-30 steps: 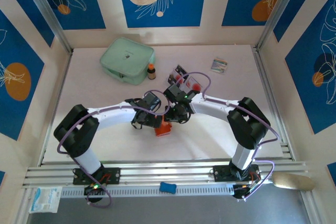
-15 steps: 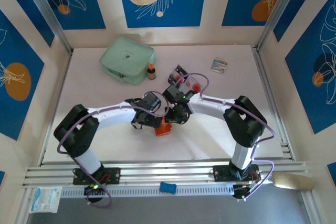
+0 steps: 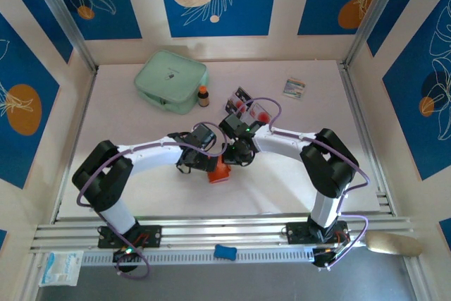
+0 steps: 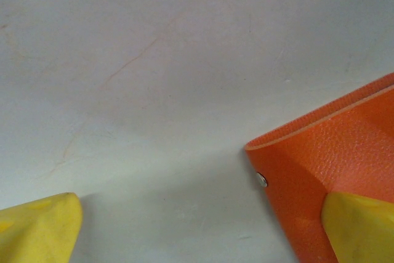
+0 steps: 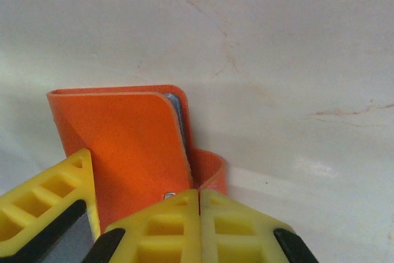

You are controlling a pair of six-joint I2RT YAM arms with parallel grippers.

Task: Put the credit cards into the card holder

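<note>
The orange-red card holder point(image 3: 219, 173) lies mid-table between both arms, with its grey inside edge point(image 5: 175, 106) showing. My right gripper point(image 5: 200, 196) is shut, its yellow fingertips pressed together right at the holder's curled flap point(image 5: 212, 170) and snap; nothing shows between them. My left gripper point(image 4: 197, 232) stands wide open over the table, with one fingertip point(image 4: 360, 226) resting on the holder point(image 4: 332, 152). That left finger point(image 5: 58, 210) also shows on the holder in the right wrist view. The credit cards point(image 3: 244, 99) lie behind the arms, partly under a cable.
A mint-green zip pouch point(image 3: 170, 80) sits at the back left with a small brown bottle point(image 3: 203, 96) beside it. A multicoloured packet point(image 3: 294, 87) lies at the back right. A blue object point(image 3: 225, 251) rests on the front rail.
My right gripper's jaws have closed fully at the holder's flap. Both arms have stayed almost still, and the left gripper has stayed open.
</note>
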